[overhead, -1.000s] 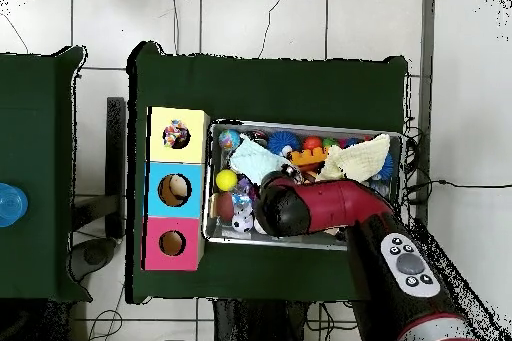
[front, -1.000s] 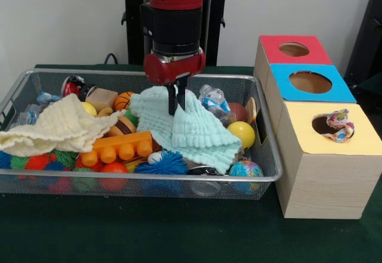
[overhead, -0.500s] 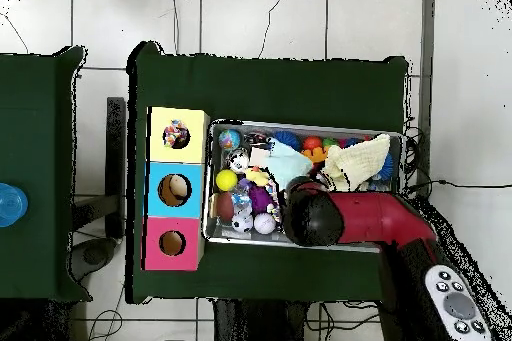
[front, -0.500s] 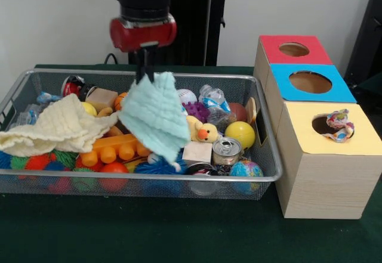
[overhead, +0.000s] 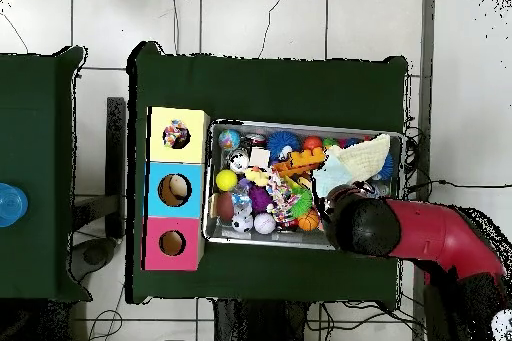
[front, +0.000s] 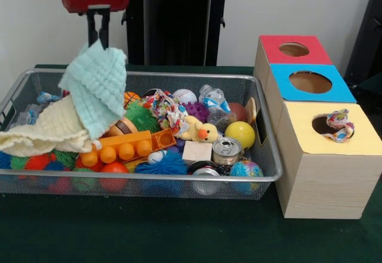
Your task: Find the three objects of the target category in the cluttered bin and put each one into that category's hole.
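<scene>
My gripper (front: 98, 42) hangs over the left part of the bin (front: 270, 155) and is shut on the top corner of the big mint-green cloth (front: 95, 90), which dangles down onto the cream cloth (front: 48, 133). One spotted fabric piece (front: 165, 107) lies uncovered in the bin's middle, next to a yellow duck toy (front: 202, 132). Another spotted piece (front: 338, 125) sits in the hole (front: 323, 125) of the yellow-faced box (front: 328, 173). I see no third piece. In the overhead view the arm (overhead: 370, 227) hides the gripper; the mint cloth (overhead: 335, 173) and the spotted piece (overhead: 284, 197) show.
The bin holds an orange toy brick (front: 122, 148), a tin can (front: 226, 150), a yellow ball (front: 241, 133), a globe ball (front: 245, 170), a blue spiky ball (front: 162, 165) and other toys. The blue-faced box (front: 310, 83) and red-faced box (front: 293, 49) stand behind the yellow one.
My gripper has risen and carried the mint-green cloth from the bin's middle to its left side. This uncovered the spotted fabric piece, the duck and the can.
</scene>
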Available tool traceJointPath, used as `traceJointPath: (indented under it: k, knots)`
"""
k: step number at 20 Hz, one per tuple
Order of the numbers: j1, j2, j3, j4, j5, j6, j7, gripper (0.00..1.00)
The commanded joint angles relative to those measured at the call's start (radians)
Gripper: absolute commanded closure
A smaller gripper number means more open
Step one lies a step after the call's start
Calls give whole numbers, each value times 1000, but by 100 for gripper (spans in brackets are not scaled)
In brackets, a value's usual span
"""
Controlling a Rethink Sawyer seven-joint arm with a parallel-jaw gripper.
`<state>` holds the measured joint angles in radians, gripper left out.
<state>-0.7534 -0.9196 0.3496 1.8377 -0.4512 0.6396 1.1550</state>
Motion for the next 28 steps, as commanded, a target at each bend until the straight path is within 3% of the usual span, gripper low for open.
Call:
traceJointPath:
  k: [1,17,28]
  knots:
    - [-29,4,119,-50,-8,156,-191,100]
    - [-93,138,166,-133,-131,67,-212,100]
    - [-174,233,244,-200,-213,97,-307,100]
